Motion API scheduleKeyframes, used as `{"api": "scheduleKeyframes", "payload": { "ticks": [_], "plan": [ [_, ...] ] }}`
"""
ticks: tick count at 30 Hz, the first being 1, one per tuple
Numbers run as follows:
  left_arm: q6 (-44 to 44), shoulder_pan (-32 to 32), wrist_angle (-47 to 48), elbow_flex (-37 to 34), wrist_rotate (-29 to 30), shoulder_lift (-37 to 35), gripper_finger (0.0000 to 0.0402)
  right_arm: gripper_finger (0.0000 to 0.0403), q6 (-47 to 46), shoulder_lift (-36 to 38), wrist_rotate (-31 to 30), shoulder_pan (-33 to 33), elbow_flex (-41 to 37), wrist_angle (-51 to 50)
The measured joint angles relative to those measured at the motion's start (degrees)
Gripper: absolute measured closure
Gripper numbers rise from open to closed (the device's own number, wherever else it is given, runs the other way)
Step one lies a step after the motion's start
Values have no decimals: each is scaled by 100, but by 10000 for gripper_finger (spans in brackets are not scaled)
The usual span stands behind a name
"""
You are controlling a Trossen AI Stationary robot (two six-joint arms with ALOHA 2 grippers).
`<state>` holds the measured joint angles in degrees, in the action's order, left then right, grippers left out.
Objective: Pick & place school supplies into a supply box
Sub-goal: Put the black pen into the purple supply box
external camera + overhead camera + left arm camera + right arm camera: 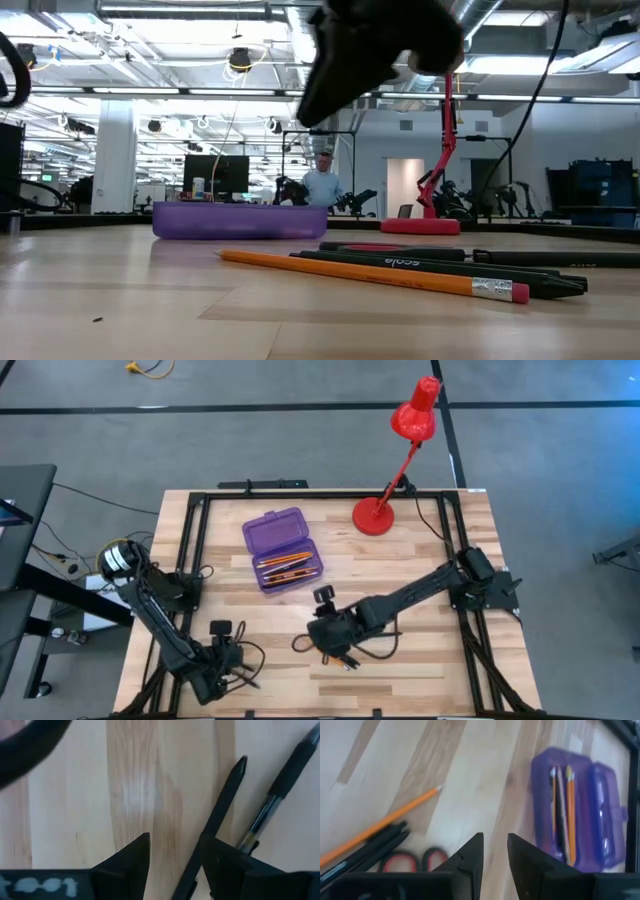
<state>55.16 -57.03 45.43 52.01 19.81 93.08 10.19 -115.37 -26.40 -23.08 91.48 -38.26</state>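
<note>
One purple supply box point(280, 549), one red lamp point(398, 452), two arms.

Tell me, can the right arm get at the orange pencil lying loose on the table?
Probably yes. The right gripper hangs well above the orange pencil, fingers slightly apart and empty, and bare table lies around its tip. The black pens crowd one side.

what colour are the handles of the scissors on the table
Red. The scissors show it best in the right wrist view, beside the black pens.

Overhead, table-level, perhaps two near-table wrists
</note>
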Motion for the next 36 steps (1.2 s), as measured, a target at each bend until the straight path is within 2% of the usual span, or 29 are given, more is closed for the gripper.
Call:
{"api": "scheduleKeyframes", "payload": {
  "ticks": [7,13,17,22,29,36],
  "plan": [
    [-225,120,-247,0,-273,-15,244,321,-1147,0,-243,-504,0,-1053],
    [-418,146,-428,0,-319,-15,244,321,-2515,-7,-921,-864,-85,-2277],
    [-543,179,-571,0,-356,-15,244,321,-3571,-7,-994,-1041,-85,-2935],
    [-726,179,-671,0,-306,-15,244,321,-4314,-7,-1074,-1366,-85,-3345],
    [-925,179,-671,0,-304,-15,244,321,-5494,-7,-1582,-1844,-85,-4009],
    [-1000,207,-662,0,-306,-15,244,321,-6212,-7,-1923,-2143,-83,-4395]
  ]
}}
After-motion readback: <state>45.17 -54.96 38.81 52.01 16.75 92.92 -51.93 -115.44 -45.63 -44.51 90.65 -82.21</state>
